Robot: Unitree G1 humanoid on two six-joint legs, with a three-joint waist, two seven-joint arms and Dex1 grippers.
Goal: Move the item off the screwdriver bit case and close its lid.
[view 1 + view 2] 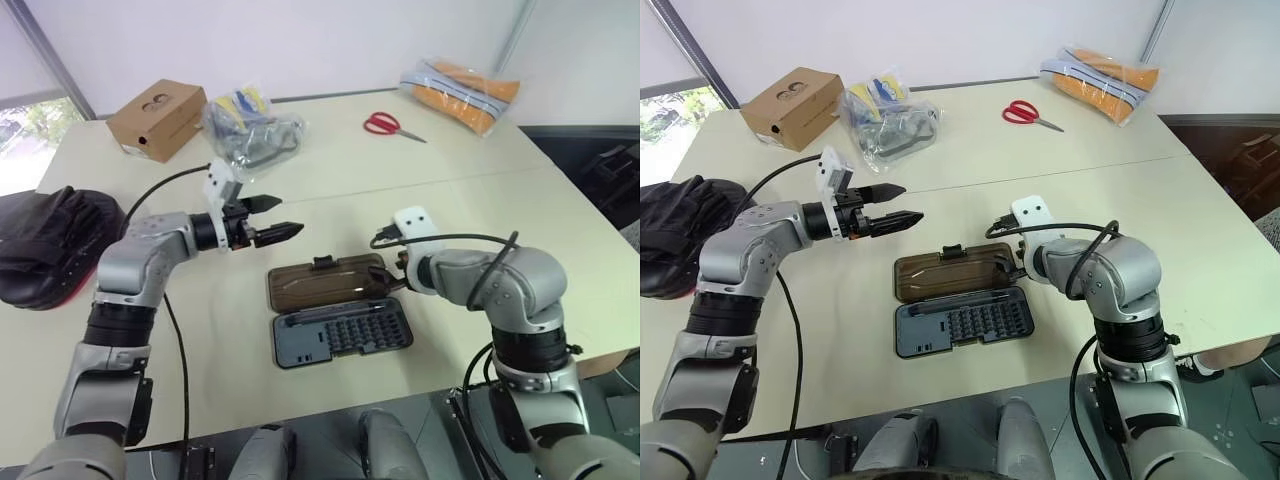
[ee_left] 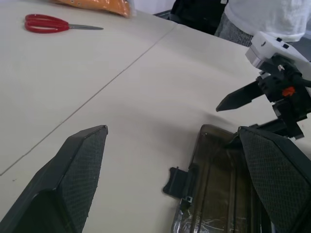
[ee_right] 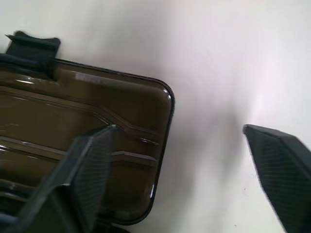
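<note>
The item, a black padded mitt [image 1: 50, 245] with a red underside, lies at the table's far left edge, well apart from the screwdriver bit case [image 1: 342, 332]. The case lies open at the table's middle front, its rows of bits showing. Its smoky-brown lid [image 1: 325, 283] is folded back flat on the table, latch tab on the far side. My left gripper [image 1: 288, 216] hovers open above the table, left of and beyond the lid, pointing right. My right gripper [image 3: 179, 128] is open at the lid's right end, one finger [image 3: 92, 165] over the lid and the other over bare table.
A cardboard box [image 1: 157, 118] and a clear bag of tools [image 1: 250, 130] sit at the back left. Red scissors [image 1: 390, 125] and an orange-and-white bag [image 1: 462, 92] lie at the back right. A person in white [image 2: 265, 14] stands past the table's right side.
</note>
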